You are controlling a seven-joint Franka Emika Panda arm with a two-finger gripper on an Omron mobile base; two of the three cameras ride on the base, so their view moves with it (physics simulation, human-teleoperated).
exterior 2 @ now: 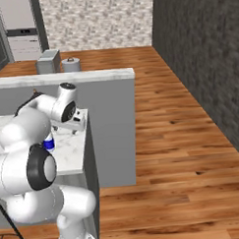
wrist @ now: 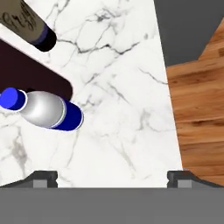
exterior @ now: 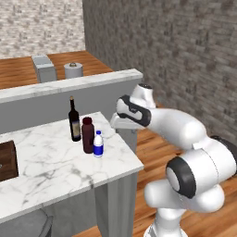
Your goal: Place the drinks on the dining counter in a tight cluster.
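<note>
A brick-walled kitchen with a wooden floor frames the dining counter [exterior: 60, 157], a white grey-veined marble slab on plain grey sides; the pincer [wrist: 112, 178] hangs above its near corner, looking down at bare marble, with the floor off to its right in the hand view. Its jaws stand wide apart and hold nothing.

All three drinks stand upright on the slab, up and to the left of the pincer in the hand view; the water bottle [wrist: 41, 108] is nearest, the squat maroon bottle [exterior: 88, 135] just behind it, the tall wine bottle [exterior: 74, 120] farthest. From the left base view they form a tight group, each touching or just beside its neighbour; whether they truly touch I cannot tell.

Judging by that, the clustering looks done; what seems left is only to draw the arm clear without brushing the water bottle.
</note>
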